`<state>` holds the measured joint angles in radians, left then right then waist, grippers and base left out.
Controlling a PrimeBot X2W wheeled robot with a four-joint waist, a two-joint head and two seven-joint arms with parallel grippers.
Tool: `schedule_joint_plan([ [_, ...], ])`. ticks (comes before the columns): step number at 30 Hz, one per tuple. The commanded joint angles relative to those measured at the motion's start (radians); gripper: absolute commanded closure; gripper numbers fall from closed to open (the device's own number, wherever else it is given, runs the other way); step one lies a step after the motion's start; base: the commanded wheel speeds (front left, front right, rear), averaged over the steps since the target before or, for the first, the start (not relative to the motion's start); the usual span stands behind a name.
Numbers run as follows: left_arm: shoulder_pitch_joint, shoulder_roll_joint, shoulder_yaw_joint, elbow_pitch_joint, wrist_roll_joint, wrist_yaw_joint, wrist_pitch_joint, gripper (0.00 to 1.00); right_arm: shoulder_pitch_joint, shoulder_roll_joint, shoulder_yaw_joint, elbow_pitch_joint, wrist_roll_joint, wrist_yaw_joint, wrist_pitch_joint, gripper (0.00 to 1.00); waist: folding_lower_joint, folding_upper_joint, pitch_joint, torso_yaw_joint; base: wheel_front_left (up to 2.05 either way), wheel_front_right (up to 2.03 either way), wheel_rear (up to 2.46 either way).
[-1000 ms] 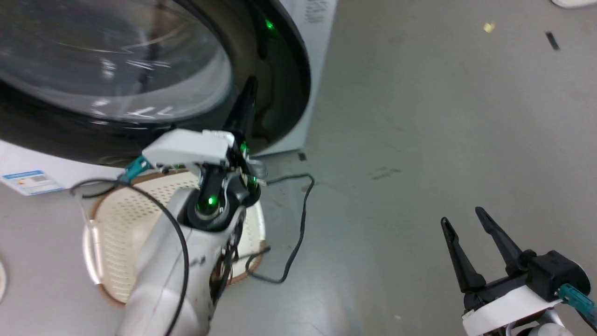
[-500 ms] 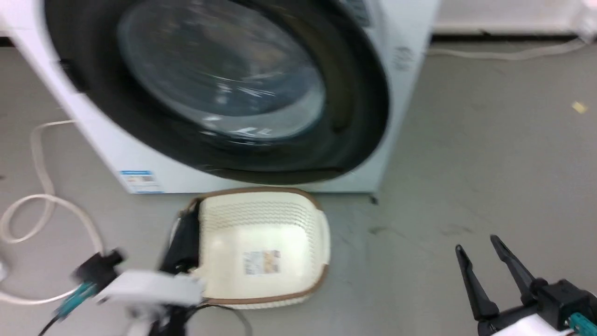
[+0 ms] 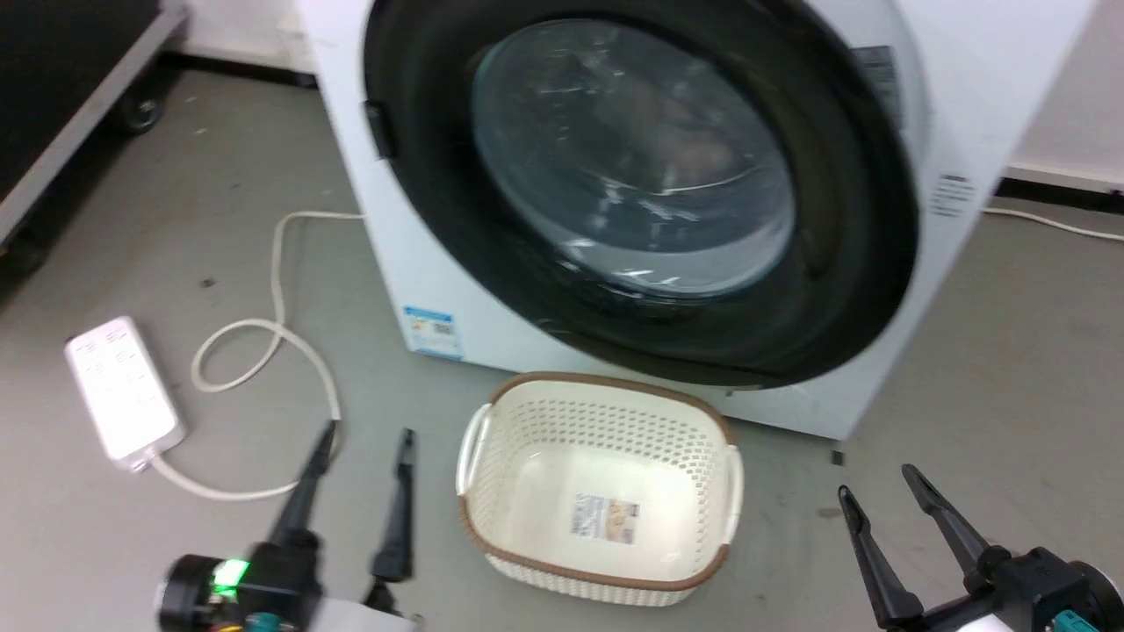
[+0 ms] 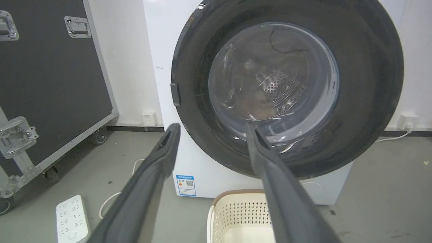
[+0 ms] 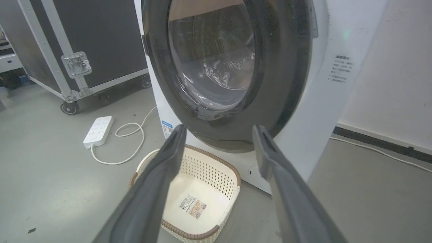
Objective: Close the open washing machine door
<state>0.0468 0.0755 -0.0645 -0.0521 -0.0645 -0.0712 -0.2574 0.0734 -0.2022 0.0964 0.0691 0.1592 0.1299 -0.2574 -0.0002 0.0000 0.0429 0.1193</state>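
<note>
The washing machine door (image 3: pixel 632 158), with its black rim and bulging glass, stands partly open at the front of the white washing machine (image 3: pixel 992 105). Through the glass of the door (image 4: pixel 273 77) I see the steel drum. My left gripper (image 3: pixel 369 434) is open low on the left, well short of the door, with nothing between its fingers. My right gripper (image 3: pixel 876 484) is open at the lower right, also holding nothing. Both wrist views look at the door (image 5: pixel 216 57) past the open left gripper (image 4: pixel 212 128) and the open right gripper (image 5: pixel 219 128).
A cream perforated basket (image 3: pixel 527 421) stands on the floor right below the door, between my grippers. A white power strip (image 3: pixel 123 391) and its looping cable (image 3: pixel 263 333) lie to the left. A black wheeled flight case (image 4: pixel 50 67) stands left of the washer.
The camera has pulled back and now takes in the whole washer front. My left gripper has left the door's edge and moved to the left, now open. The right gripper has moved too.
</note>
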Motion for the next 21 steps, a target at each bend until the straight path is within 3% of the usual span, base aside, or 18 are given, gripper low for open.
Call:
schedule_joint_plan([
  [1, 0.014, -0.002, -0.022, -0.005, 0.041, 0.015, -0.004, 0.0, 0.006, -0.01, 0.007, -0.008, 0.001, 0.001, -0.004, 0.0, 0.0002, 0.0, 0.016, 0.038, 0.0, 0.0, 0.0],
  [2, 0.013, -0.004, -0.035, -0.007, 0.06, 0.026, -0.004, 0.0, 0.003, -0.017, 0.012, -0.009, 0.005, 0.001, -0.004, 0.35, 0.0002, 0.0, 0.026, 0.048, 0.0, 0.0, 0.0],
  [3, 0.013, -0.005, -0.048, -0.009, 0.071, 0.034, -0.004, 0.0, -0.005, -0.027, 0.016, -0.012, 0.008, 0.001, -0.004, 0.78, 0.0002, 0.0, 0.036, 0.057, 0.0, 0.0, 0.0],
  [4, 0.011, -0.007, -0.06, -0.01, 0.078, 0.042, -0.004, 0.0, -0.016, -0.039, 0.021, -0.017, 0.013, 0.001, -0.004, 1.0, 0.0002, 0.0, 0.048, 0.066, 0.0, 0.0, 0.0],
  [6, 0.005, -0.011, -0.08, -0.009, 0.079, 0.055, -0.004, 0.0, -0.046, -0.068, 0.031, -0.027, 0.025, 0.001, -0.004, 1.0, 0.0002, 0.0, 0.074, 0.082, 0.0, 0.0, 0.0],
  [7, -0.008, -0.016, -0.106, -0.006, 0.071, 0.073, -0.004, 0.0, -0.116, -0.128, 0.056, -0.033, 0.047, 0.001, -0.004, 1.0, 0.0002, 0.0, 0.114, 0.105, 0.0, 0.0, 0.0],
  [13, -0.045, -0.022, -0.157, 0.0, 0.051, 0.102, -0.004, 0.0, -0.322, -0.279, 0.121, -0.008, 0.137, 0.001, 0.036, 1.0, 0.0002, 0.0, 0.198, 0.149, 0.0, 0.0, 0.0],
  [21, -0.105, -0.025, -0.232, -0.018, 0.018, 0.157, -0.004, 0.0, -0.587, -0.449, 0.159, 0.129, 0.285, 0.001, 0.113, 1.0, 0.0002, 0.0, 0.295, 0.208, 0.0, 0.0, 0.0],
])
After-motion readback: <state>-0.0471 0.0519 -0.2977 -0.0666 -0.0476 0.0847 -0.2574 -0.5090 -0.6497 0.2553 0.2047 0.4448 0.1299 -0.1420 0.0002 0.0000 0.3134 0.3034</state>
